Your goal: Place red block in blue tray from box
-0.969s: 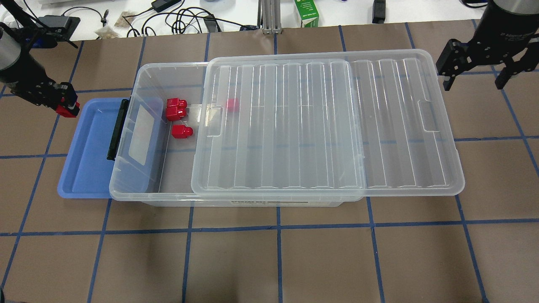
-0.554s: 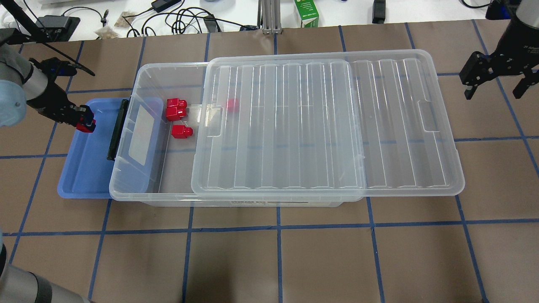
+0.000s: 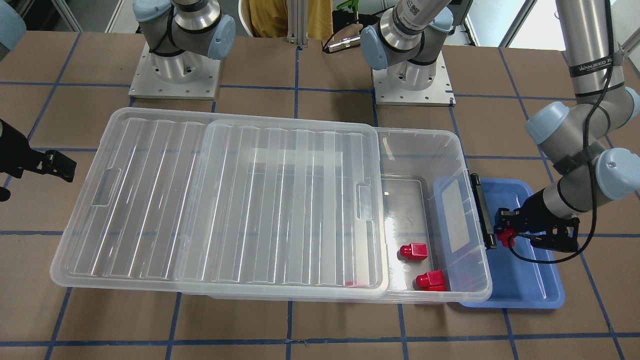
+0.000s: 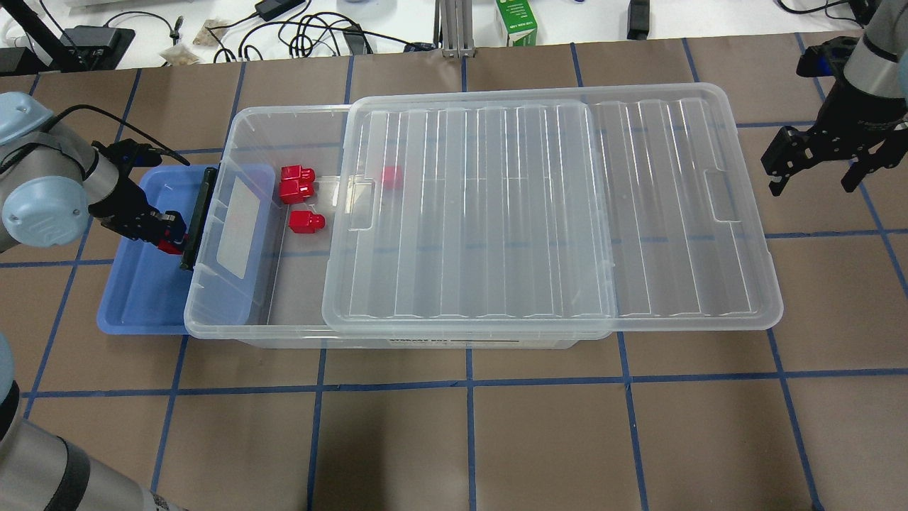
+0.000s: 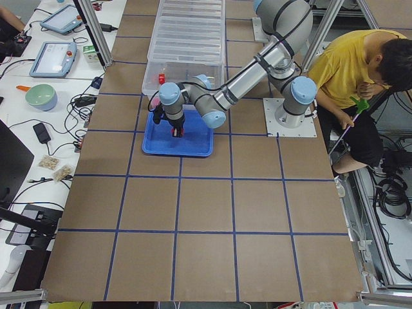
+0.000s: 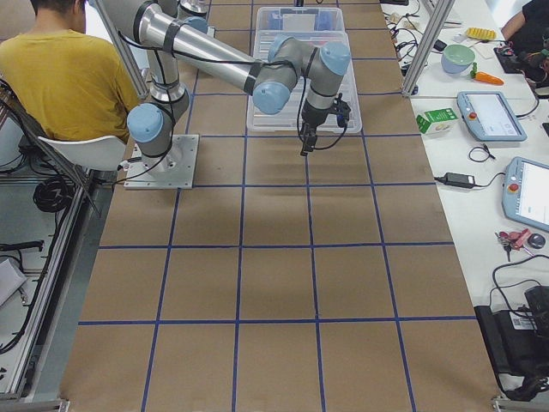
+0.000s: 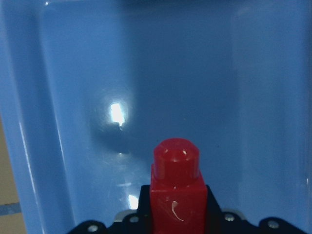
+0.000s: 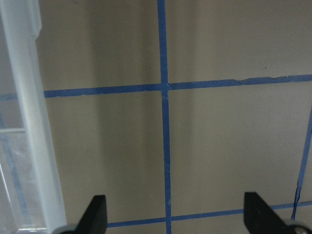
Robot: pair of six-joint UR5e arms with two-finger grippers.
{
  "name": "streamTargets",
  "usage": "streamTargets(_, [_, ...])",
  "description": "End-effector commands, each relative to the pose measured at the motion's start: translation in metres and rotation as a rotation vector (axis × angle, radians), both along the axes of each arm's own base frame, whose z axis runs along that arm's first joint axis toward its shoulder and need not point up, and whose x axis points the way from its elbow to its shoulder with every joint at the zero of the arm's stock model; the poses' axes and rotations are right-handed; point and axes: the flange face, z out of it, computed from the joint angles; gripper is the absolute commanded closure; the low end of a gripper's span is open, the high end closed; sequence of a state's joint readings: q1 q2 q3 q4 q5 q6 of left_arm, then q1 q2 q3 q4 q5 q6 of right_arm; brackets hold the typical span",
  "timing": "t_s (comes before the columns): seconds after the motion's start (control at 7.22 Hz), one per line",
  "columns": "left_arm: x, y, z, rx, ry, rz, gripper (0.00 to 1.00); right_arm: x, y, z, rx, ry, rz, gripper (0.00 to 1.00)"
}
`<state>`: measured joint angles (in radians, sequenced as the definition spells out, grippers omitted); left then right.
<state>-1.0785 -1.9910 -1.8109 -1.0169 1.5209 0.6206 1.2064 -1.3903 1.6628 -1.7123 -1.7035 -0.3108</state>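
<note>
The red block [image 7: 175, 192] is pinched by its squarish body between the jaws of the left gripper [image 4: 167, 240], with the stud poking out past the fingertips. That grip keeps the block's lower end free, so it can be set down without the fingers meeting anything first.

Straight ahead of the jaws lies the bare floor of the tray [image 7: 219, 73]. The block is therefore already inside the rim's outline, and the job looks nearly done, with only the lowering and letting go left. The block seems to hang a little above the floor, judging by the shadow under it in the wrist view, but I cannot be sure it isn't touching.

Just beside the jaws on the box side is the black latch [image 4: 190, 221], close enough that an opening finger could brush it. A straight descent and a modest release look the safer choice.

Beyond the latch stands the box [image 4: 213, 312]. Its lid [image 4: 496, 213] is slid toward the far end, which leaves the near end open for reaching in. Three spare blocks [image 4: 298, 186] lie in that opening, and a fourth shows faintly under the lid.

Well away at the lid's far end, the right gripper [image 8: 176, 214] hangs over the table [image 8: 219, 146]. Its jaws are spread wide with nothing between them, and it is parked out of the working arm's way.
</note>
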Motion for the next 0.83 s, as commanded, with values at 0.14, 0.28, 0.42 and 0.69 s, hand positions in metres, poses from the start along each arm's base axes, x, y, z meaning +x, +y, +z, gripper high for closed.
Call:
streamTargets(0.14, [0.002,-0.002,-0.001,0.003,-0.008,-0.001,0.04,0.004,0.003,-0.009,0.006,-0.011,0.002,0.0])
streamTargets(0.28, [0.002,-0.003,0.015,-0.017,-0.027,-0.002,0.0,0.007,0.004,-0.014,0.015,-0.018,0.004,0.0])
streamTargets(0.42, [0.002,-0.004,0.035,-0.03,-0.052,-0.005,0.0,0.01,0.008,-0.02,0.027,-0.022,0.007,0.0])
streamTargets(0.69, [-0.008,-0.001,0.11,-0.015,-0.047,0.01,0.0,0.016,0.007,-0.021,0.028,-0.024,0.016,0.0])
